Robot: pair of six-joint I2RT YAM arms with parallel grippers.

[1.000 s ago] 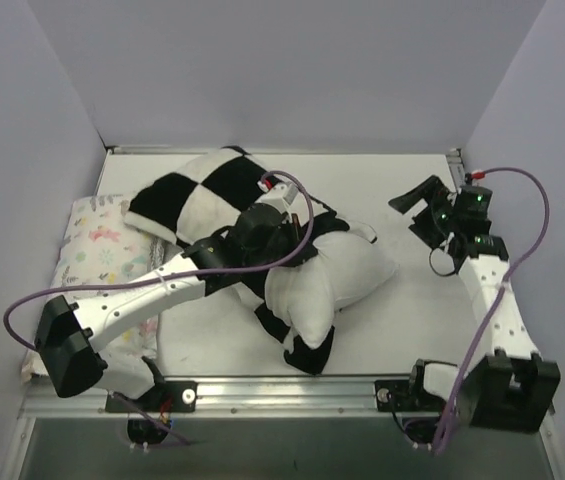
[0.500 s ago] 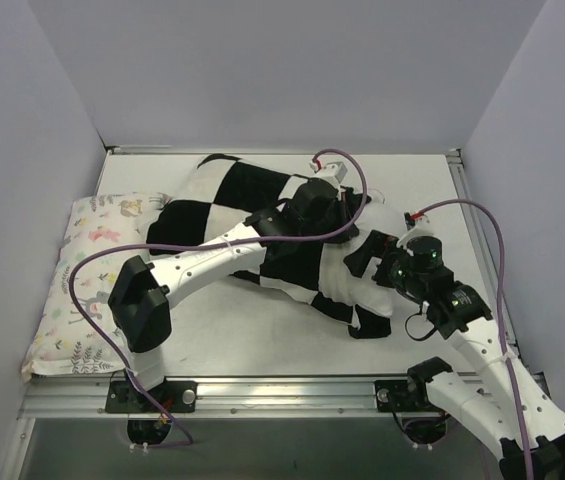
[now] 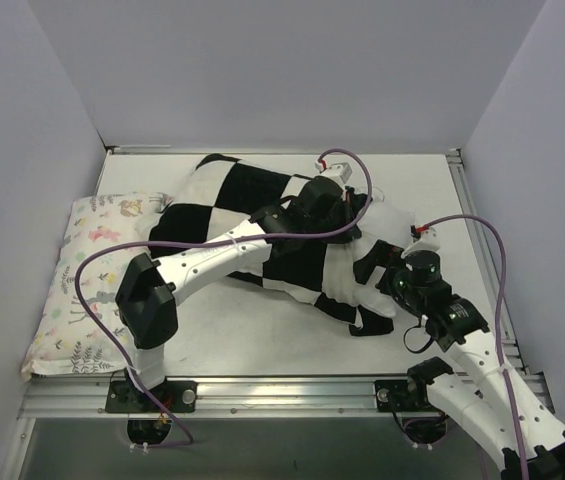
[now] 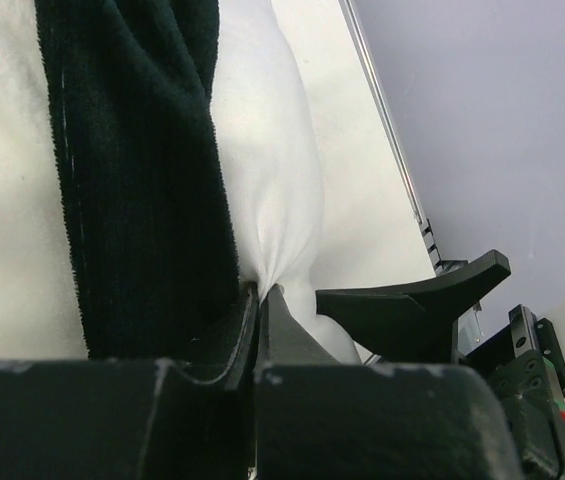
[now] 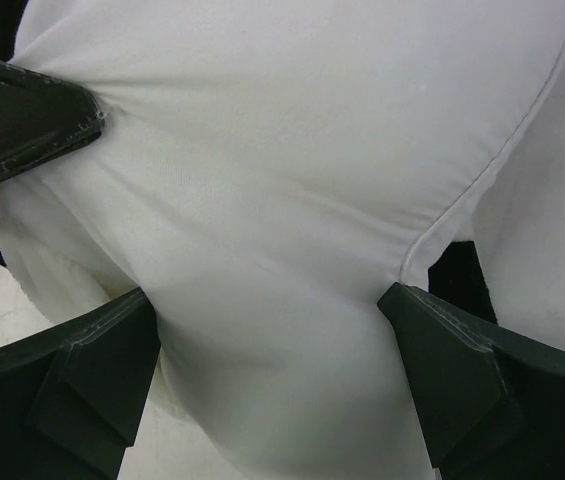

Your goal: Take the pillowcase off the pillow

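The left gripper (image 4: 259,300) was clenched on a pinch of the white pillow (image 5: 292,150) at its right end. The right gripper (image 5: 267,300) gaped wide around that end. The checkered pillowcase (image 3: 252,195) covered the rest, mid-table (image 3: 262,340).

I run two arms, the left arm (image 3: 212,260) and the right arm (image 3: 487,365), each built of white link shells with bulky black joint housings, on a black base (image 3: 150,396) at the bottom of the frame. A purple cable (image 3: 78,285) loops off each one, and small green lights (image 3: 407,283) glow on the right wrist at centre right. Up close, my left gripper (image 4: 260,300) and right gripper (image 5: 272,310) are matte black plastic with thick, wedge-shaped, bevelled fingers (image 5: 92,380).
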